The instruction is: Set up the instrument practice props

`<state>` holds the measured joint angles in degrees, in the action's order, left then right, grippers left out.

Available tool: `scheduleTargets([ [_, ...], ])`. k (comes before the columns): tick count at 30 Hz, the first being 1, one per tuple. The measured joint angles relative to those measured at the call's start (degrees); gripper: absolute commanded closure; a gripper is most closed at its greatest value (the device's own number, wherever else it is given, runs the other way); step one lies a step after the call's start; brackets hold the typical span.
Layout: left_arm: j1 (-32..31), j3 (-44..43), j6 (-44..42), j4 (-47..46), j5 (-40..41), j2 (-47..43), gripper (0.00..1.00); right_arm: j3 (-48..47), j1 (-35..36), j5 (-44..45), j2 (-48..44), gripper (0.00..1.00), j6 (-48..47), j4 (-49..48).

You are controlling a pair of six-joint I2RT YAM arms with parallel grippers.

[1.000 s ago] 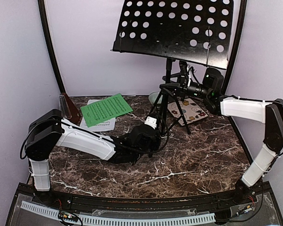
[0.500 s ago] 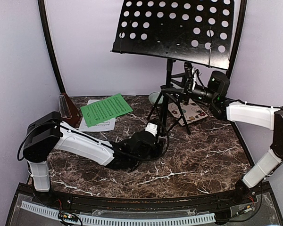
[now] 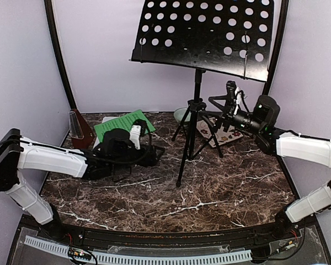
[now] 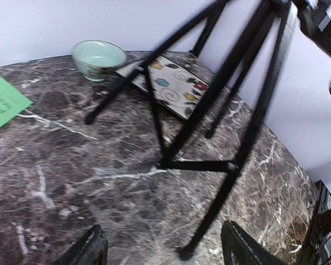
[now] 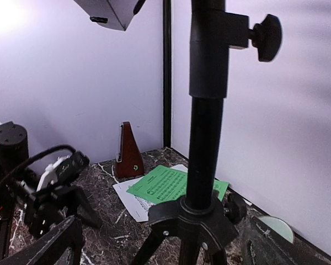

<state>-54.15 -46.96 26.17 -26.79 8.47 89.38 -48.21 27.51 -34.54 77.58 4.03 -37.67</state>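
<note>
The black music stand (image 3: pixel 197 88) stands upright on its tripod at mid-table, perforated desk (image 3: pixel 204 33) on top, with neither gripper touching it. My left gripper (image 3: pixel 154 152) is open and empty left of the tripod; in the left wrist view its fingertips (image 4: pixel 94 248) frame bare marble short of a tripod foot (image 4: pixel 183 254). My right gripper (image 3: pixel 223 105) is open to the right of the pole (image 5: pixel 205 138), apart from it. The green sheet (image 3: pixel 121 124) lies on the white sheet (image 5: pixel 133 201) at back left. The metronome (image 3: pixel 80 128) stands beside them.
A pale green bowl (image 3: pixel 182 114) sits behind the tripod by the back wall. A cream patterned tile (image 3: pixel 223 132) lies behind the right rear leg. Black frame posts (image 3: pixel 58 55) flank the marble table (image 3: pixel 226 187).
Both grippers opened and let go of the stand. The left arm drew back left toward the sheets; the right arm pulled away to the right. The stand stays upright.
</note>
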Motion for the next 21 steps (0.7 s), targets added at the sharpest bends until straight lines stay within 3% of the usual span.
scheduleTargets([
  [5, 13.4, 5.3, 4.2, 1.5, -3.5, -8.3, 0.28, 3.6, 0.0, 6.4, -5.1, 0.00, 2.1, 1.9],
  [12, 25.4, 8.9, 8.4, 4.9, -4.0, -12.2, 0.29, 6.2, 0.0, 15.0, -12.9, 0.00, 5.2, 7.4],
  [15, 26.9, 3.7, 4.9, 10.7, -4.0, -8.4, 0.28, 7.1, 0.0, 16.5, -14.8, 0.00, 6.6, 10.0],
  [21, 27.1, -18.8, -4.4, 21.7, -4.6, 9.2, 0.28, 9.4, 0.0, 16.7, -16.2, 0.00, 8.9, 14.3],
])
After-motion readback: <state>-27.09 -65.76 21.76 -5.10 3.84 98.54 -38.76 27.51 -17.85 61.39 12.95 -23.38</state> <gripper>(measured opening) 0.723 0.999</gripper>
